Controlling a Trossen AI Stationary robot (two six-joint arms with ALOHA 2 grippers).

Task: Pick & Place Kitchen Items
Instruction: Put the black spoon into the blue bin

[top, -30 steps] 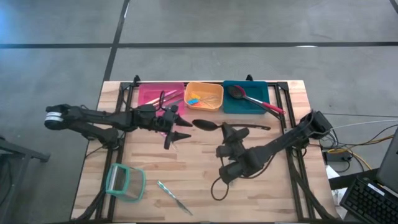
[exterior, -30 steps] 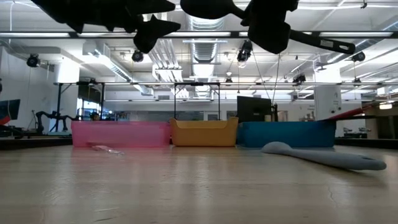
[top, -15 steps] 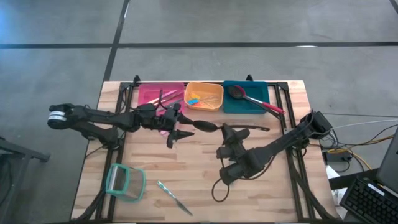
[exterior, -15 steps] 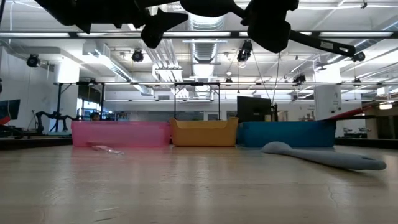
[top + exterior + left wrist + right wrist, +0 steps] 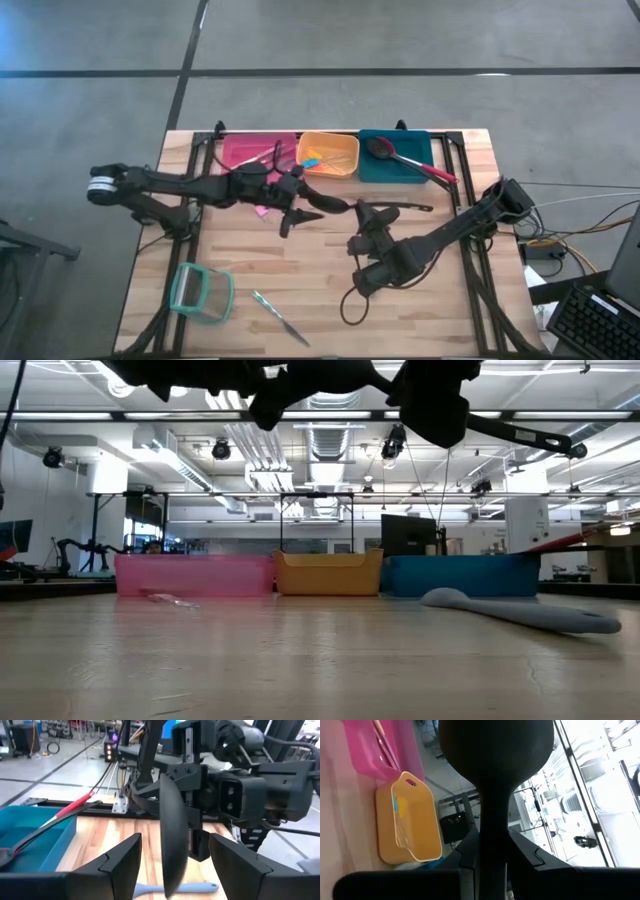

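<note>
Wooden table (image 5: pixel 330 275), orange bin (image 5: pixel 328 154) holding yellow-handled tools, right gripper (image 5: pixel 362 212) jaws clamping black spoon (image 5: pixel 335 201), left gripper (image 5: pixel 297 208) jaws wide.

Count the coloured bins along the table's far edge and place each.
3. The pink plastic bin sits on the left, the orange plastic bin in the middle, the teal plastic bin on the right. None seems hidden.

We are looking at a robotics lab set in a large industrial hall. The low view shows an open ceiling (image 5: pixel 330 435) with exposed ducts, pipes and rows of strip lights above a wide floor holding metal frames (image 5: pixel 315 520), a dark monitor (image 5: pixel 408 535) and other rigs. The high view shows a wooden worktable (image 5: pixel 320 290) on bare concrete floor (image 5: pixel 400 35), with a keyboard (image 5: pixel 598 322) and cabling alongside.
</note>
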